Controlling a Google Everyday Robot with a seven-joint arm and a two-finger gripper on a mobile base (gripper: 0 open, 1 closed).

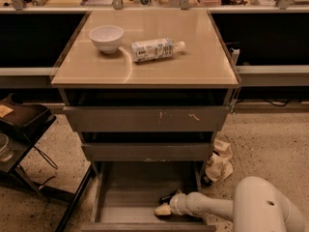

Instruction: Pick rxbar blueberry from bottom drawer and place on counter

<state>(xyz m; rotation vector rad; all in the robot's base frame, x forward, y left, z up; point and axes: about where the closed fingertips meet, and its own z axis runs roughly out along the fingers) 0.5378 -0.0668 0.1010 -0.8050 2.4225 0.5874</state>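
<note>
While the gripper (163,210) sits low in the bottom drawer (116,202), at its front right, the rxbar (169,196) lies just behind it toward the drawer's back, slanting; whether the gripper has hold of it I cannot tell. Above the drawer, the counter (193,66) holds a bowl (106,36) and a bottle (155,49), and the upper fronts (145,119) may crowd the lift.

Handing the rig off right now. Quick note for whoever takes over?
The pincer is low inside the open bottom drawer, front right, with the arm reaching in from the right.
The rxbar blueberry is a small dark shape on the drawer floor right beside the pincer; a grip can't be confirmed.
The counter holds a white bowl and a bottle lying on its side, no bar.
Done: drawer open, pincer at the bar.
Left: secure the bar, lift it out, place it on the counter.
</note>
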